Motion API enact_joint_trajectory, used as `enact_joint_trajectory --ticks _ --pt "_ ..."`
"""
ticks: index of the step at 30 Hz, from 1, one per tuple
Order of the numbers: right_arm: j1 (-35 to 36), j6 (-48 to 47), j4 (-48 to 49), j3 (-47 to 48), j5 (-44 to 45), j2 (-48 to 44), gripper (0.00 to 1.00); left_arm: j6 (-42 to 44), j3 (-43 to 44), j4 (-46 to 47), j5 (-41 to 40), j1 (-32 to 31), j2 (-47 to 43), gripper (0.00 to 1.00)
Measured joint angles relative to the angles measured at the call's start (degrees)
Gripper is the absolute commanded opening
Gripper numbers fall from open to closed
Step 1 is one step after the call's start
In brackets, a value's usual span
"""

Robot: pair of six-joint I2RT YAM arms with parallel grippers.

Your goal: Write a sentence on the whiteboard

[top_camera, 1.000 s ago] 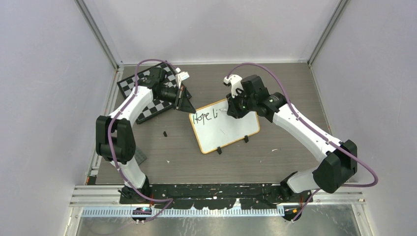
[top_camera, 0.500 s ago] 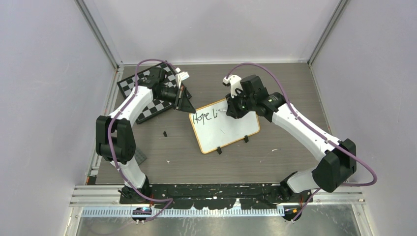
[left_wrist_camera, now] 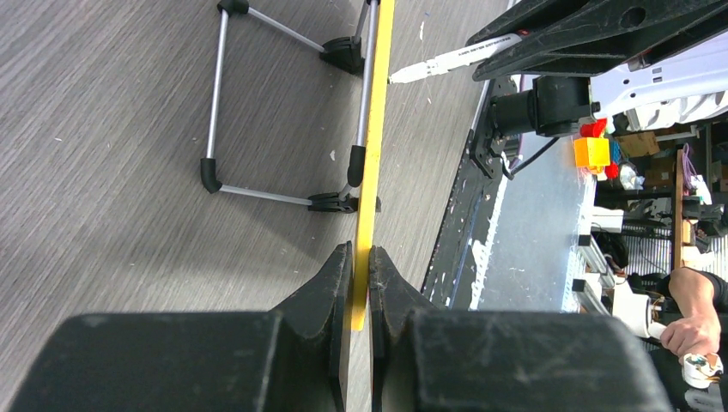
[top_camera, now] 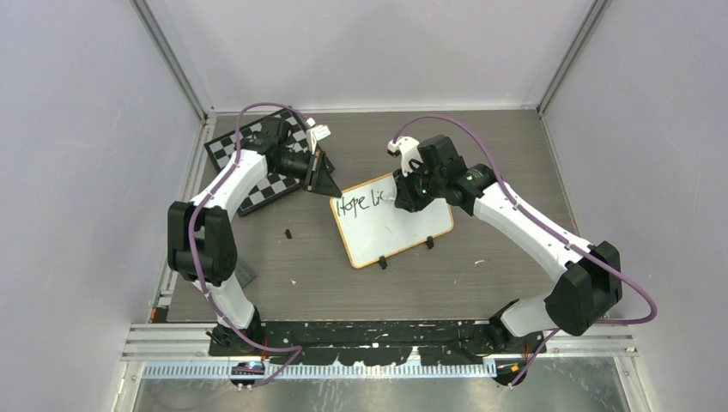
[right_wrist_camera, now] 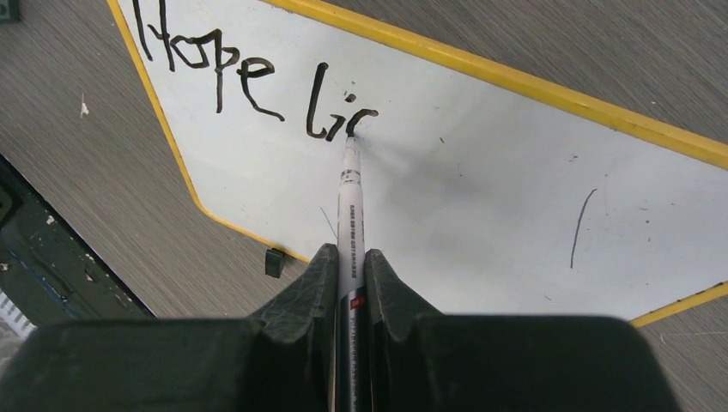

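The whiteboard (top_camera: 395,225) stands tilted on two black clip feet in the middle of the table, with "Hope li" and a fresh curved stroke written in black. In the right wrist view the whiteboard (right_wrist_camera: 481,189) fills the middle of the frame. My right gripper (right_wrist_camera: 350,257) is shut on a white marker (right_wrist_camera: 349,215) whose tip touches the board at the end of the writing. My left gripper (left_wrist_camera: 360,254) is shut on the whiteboard's yellow rim (left_wrist_camera: 375,129) at its far left corner (top_camera: 333,190). The marker (left_wrist_camera: 455,60) also shows in the left wrist view.
A black-and-white chequered chessboard (top_camera: 249,163) lies at the far left under the left arm. A small black piece (top_camera: 288,233) lies on the table left of the whiteboard. The board's metal stand legs (left_wrist_camera: 257,103) show behind it.
My right gripper has shifted slightly down along the board, and a new curved stroke has appeared after "Hope li". The left arm has not moved.
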Motion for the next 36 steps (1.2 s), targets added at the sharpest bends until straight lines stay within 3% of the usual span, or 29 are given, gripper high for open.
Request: enact_joint_trajectory --ticks 36 --pt "0.1 -0.8 -1.0 2.2 3.2 0.0 0.00 0.0 0.1 -0.2 0.0 0.0 0.1 0.00"
